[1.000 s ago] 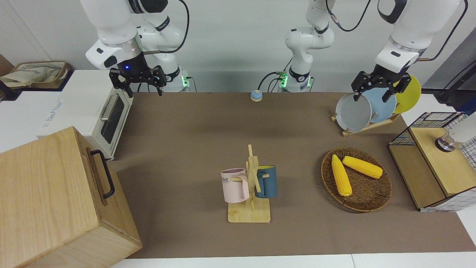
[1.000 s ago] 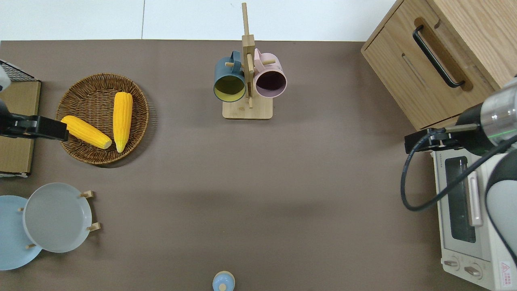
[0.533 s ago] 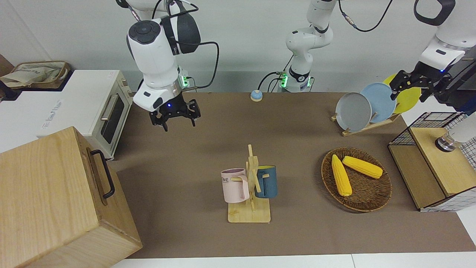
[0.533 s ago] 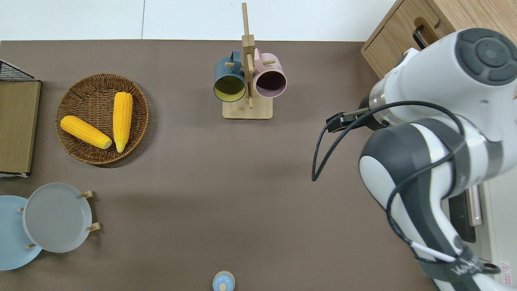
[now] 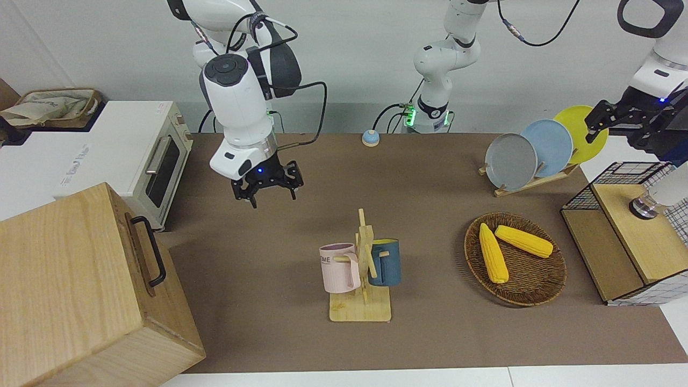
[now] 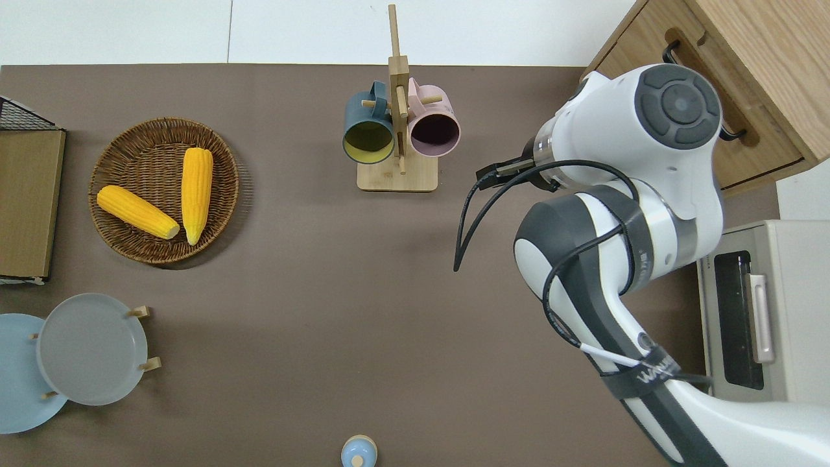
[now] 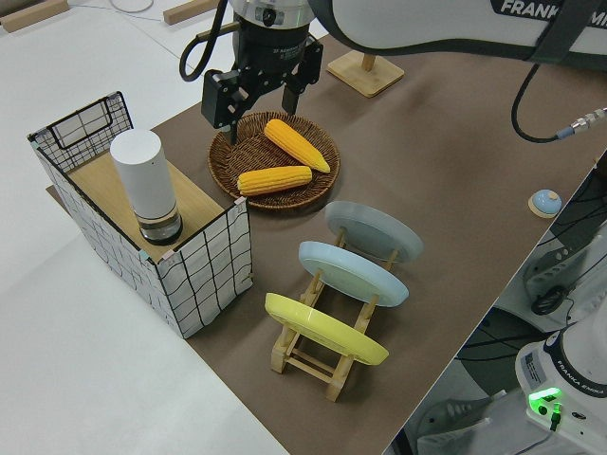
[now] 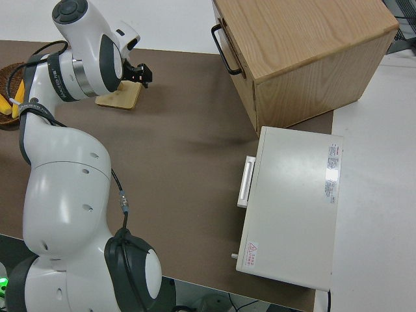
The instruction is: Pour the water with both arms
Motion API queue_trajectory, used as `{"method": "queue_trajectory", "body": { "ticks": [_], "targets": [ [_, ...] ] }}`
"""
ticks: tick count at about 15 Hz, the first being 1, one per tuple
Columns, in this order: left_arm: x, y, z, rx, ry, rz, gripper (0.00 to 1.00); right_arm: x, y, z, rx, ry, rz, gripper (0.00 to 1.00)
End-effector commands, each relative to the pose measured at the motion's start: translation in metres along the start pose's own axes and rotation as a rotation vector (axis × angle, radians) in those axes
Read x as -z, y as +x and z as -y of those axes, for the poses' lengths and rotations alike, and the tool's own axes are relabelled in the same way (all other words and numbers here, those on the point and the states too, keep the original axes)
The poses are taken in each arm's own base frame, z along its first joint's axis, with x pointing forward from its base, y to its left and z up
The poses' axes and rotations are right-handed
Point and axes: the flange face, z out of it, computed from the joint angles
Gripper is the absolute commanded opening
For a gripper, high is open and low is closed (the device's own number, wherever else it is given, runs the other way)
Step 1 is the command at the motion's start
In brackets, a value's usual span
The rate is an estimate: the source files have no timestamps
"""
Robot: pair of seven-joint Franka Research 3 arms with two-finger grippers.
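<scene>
Both arms reached out empty, each toward its half of the pouring job.

Your right gripper (image 5: 266, 189) hung with its jaws spread and empty, the pink mug (image 5: 339, 267) on the wooden rack (image 6: 397, 174) below and ahead of them. Your left gripper's (image 7: 254, 83) jaws, also apart and empty, hovered high above the table, still short of the white bottle (image 7: 148, 188) in the wire crate (image 7: 204, 270).

The table (image 5: 269, 333) is covered in a matt brown cloth-like mat. The big box (image 5: 80, 290) and the mug stand (image 5: 363, 301) are pale wood with visible grain. The basket (image 5: 532, 293) is rough woven wicker, holding two bumpy yellow corn cobs (image 5: 492, 252). The plates (image 5: 510, 160) look smooth and matt. The oven (image 5: 123, 156) is white painted metal. Both arms (image 5: 236, 107) have glossy white plastic shells.
</scene>
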Motion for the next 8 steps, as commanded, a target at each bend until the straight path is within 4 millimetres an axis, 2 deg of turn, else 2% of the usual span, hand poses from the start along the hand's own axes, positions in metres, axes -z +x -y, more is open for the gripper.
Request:
{"method": "queue_trajectory", "body": {
  "ticks": [1, 3, 8],
  "targets": [
    [-0.012, -0.02, 0.049, -0.06, 0.019, -0.059, 1.0, -0.032, 0.019, 0.031, 0.051, 0.008, -0.08, 0.99],
    [-0.015, -0.024, 0.064, -0.066, 0.037, -0.082, 1.0, -0.043, 0.025, 0.036, 0.078, -0.004, -0.144, 0.99],
    [-0.025, -0.023, 0.093, -0.012, 0.048, -0.216, 1.0, -0.038, 0.045, 0.04, 0.079, 0.017, -0.273, 0.987]
  ]
}}
